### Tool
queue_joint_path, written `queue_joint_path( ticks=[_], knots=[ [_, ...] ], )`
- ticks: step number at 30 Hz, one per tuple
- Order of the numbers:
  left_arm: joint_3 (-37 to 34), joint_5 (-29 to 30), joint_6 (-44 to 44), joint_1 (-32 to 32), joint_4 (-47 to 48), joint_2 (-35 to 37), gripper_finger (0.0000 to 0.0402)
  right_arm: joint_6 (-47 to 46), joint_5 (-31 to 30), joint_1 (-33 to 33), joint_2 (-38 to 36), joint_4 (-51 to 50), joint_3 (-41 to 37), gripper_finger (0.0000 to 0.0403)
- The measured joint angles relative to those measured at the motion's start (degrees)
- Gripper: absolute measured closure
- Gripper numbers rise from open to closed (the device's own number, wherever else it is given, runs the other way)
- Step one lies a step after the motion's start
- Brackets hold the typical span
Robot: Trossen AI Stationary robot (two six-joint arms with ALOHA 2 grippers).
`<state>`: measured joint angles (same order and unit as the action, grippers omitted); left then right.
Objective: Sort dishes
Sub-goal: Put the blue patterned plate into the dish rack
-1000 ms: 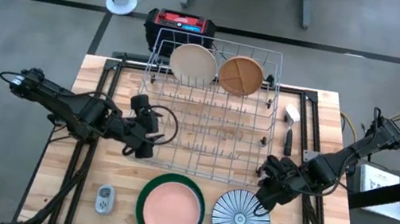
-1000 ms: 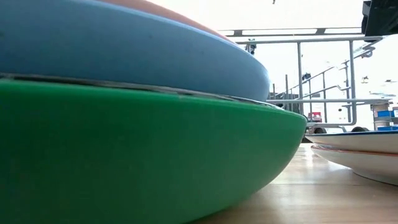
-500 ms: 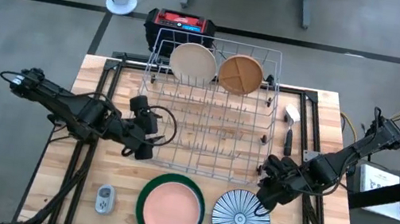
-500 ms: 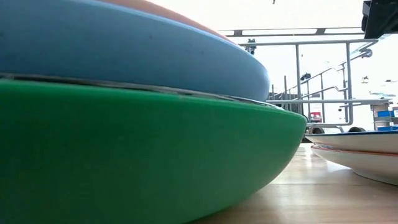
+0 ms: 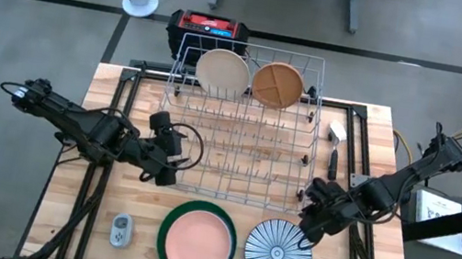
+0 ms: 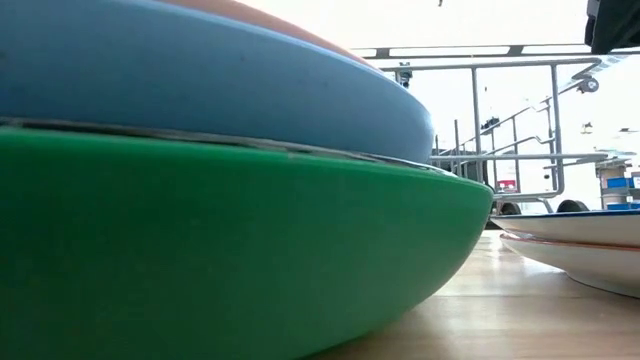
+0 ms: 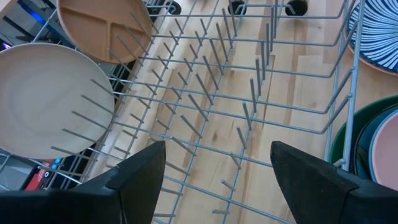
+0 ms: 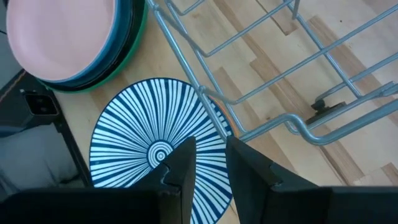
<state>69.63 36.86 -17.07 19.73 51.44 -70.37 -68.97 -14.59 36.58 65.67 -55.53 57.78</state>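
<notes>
Pink plate [image 5: 198,239] tops the green-rimmed stack at the desk's [image 5: 87,218] near edge, beside the blue-white striped plate [image 5: 278,254]. Just over that plate's far rim hangs the right tool [image 5: 308,232], fingers nearly closed and empty; the left tool [image 5: 173,157] gapes wide at the wire rack's [image 5: 235,163] left side. Cream plate [image 5: 223,73] and tan plate [image 5: 278,86] stand upright at the rack's far end.

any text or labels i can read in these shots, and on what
None can be read.
Red-topped black case behind the wire rack: label print too small to read.
White paper by the right arm: print too small.
Small grey gadget: markings too small.
The dishes show patterns only, no lettering.
</notes>
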Motion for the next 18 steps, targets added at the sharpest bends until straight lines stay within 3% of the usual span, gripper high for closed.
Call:
queue_joint_path(
  ticks=[9,18],
  knots=[
    [0.0,0.0,0.0,0.2,0.0,0.0,0.0122,-1.4,1.5,1.0,-1.1,0.4,0.0,0.0313],
    [0.0,0.0,-0.9,1.1,0.0,0.0,0.0122,-11.1,2.2,7.9,-1.6,0.3,0.0,0.0306]
  ],
)
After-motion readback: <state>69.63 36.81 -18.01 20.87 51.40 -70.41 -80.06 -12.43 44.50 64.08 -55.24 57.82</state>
